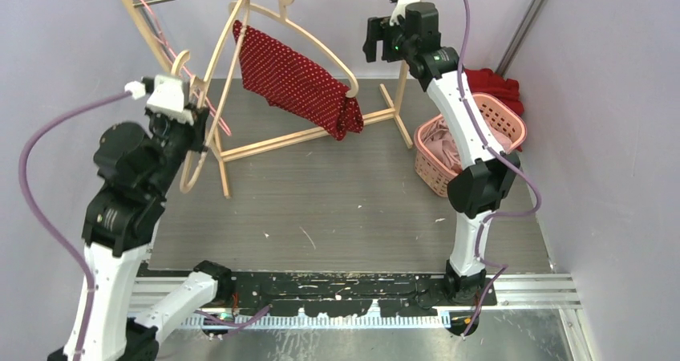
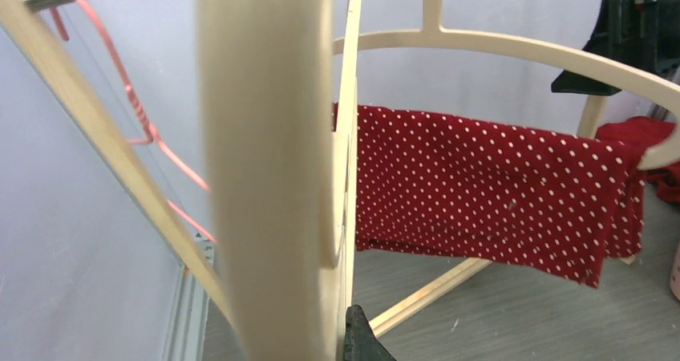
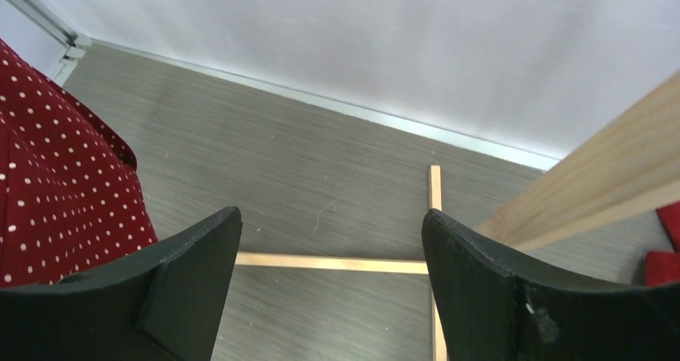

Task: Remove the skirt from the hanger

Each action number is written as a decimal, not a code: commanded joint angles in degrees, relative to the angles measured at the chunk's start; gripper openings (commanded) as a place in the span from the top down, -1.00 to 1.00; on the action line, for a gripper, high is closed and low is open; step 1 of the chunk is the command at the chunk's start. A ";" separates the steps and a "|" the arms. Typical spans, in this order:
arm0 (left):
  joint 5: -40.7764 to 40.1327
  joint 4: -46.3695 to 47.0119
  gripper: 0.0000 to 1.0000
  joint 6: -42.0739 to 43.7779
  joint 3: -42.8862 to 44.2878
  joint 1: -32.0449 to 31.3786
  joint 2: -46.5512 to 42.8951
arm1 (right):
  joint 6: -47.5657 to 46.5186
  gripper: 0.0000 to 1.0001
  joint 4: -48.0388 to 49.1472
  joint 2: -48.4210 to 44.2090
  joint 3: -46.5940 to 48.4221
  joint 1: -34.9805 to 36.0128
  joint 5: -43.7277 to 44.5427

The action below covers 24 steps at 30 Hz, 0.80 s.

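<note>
A red skirt (image 1: 297,80) with white dots hangs over the bar of a tilted wooden hanger (image 1: 321,44). My left gripper (image 1: 192,132) is shut on a second, empty wooden hanger. In the left wrist view that hanger fills the middle as a blurred pale bar (image 2: 265,176), with one black fingertip (image 2: 361,341) against it and the skirt (image 2: 481,192) beyond. My right gripper (image 1: 375,42) is open and empty, held high just past the first hanger's right end. In the right wrist view its jaws (image 3: 331,241) stand wide apart, with the skirt (image 3: 56,160) at the left edge.
A wooden clothes rack (image 1: 281,140) stands at the back, with a pink wire hanger (image 1: 172,52) on its rail. A pink basket (image 1: 501,116) of clothes sits at the right, with a red cloth (image 1: 497,84) behind it. Walls close in on the left, back and right.
</note>
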 commanded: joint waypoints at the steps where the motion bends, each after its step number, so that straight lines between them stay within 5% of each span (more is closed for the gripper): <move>1: -1.86 5.27 1.00 -0.86 6.29 -0.14 5.52 | 0.55 -0.74 3.74 1.85 6.18 -0.08 -1.52; 19: -12.15 16.70 1.00 -6.03 10.44 -0.16 14.14 | 5.02 -0.71 5.55 6.09 9.72 -3.30 -5.31; 24: -11.90 13.98 1.00 -15.04 10.23 -0.16 12.77 | 5.94 -0.70 6.07 6.62 9.60 -3.49 -5.93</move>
